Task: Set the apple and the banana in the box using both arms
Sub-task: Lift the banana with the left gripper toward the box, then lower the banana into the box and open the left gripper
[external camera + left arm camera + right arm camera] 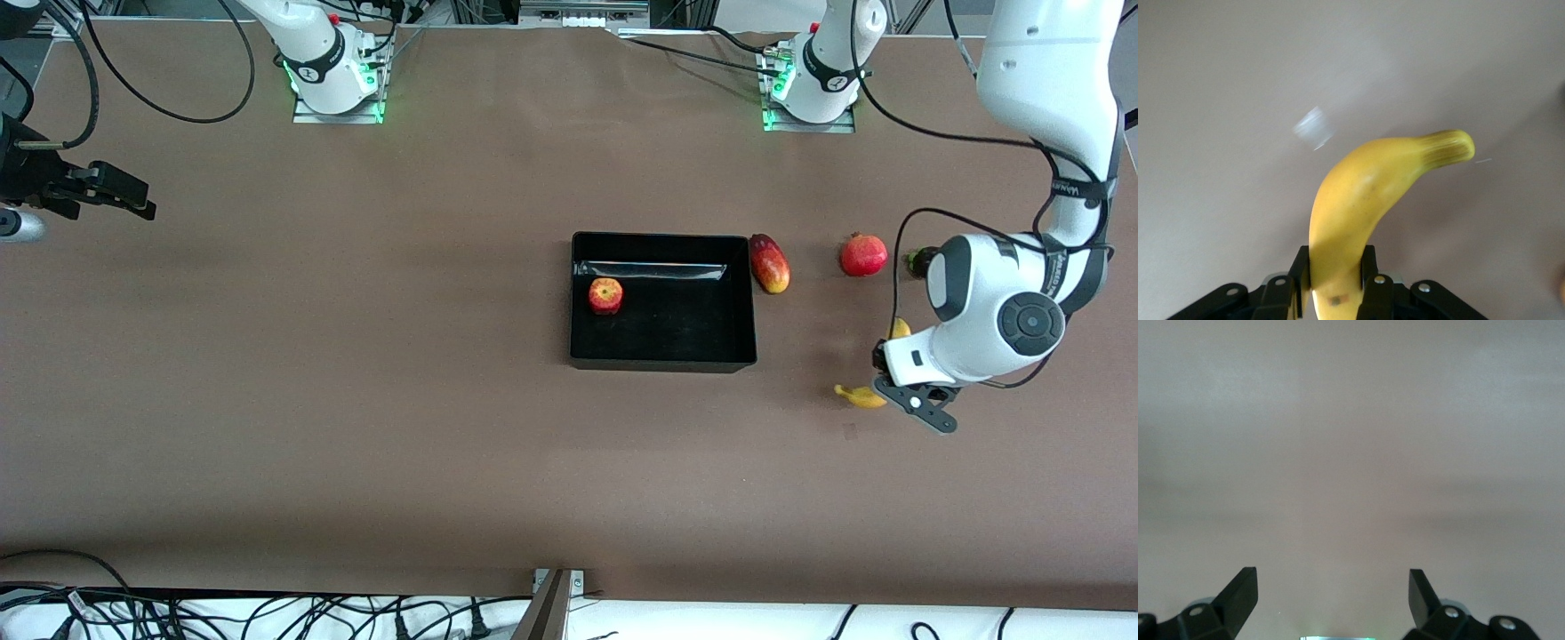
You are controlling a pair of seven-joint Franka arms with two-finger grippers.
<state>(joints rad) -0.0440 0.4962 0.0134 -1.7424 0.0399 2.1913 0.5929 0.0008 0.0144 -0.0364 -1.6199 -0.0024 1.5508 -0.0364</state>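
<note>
The apple (605, 295) lies in the black box (662, 238), toward the right arm's end of it. The banana (861, 396) is toward the left arm's end of the table, nearer the front camera than the pomegranate; my left arm covers its middle. My left gripper (885, 373) is shut on the banana (1365, 200), with a finger (1300, 267) pressed to each side, in the left wrist view (1336, 268). The banana is off the table. My right gripper (133, 197) waits open and empty at the right arm's end of the table, over bare table in its wrist view (1331, 587).
A red-yellow mango (770, 263) lies just beside the box on the left arm's side. A red pomegranate (863, 255) lies farther toward the left arm's end. A small dark object (916, 260) shows beside it, partly hidden by my left arm.
</note>
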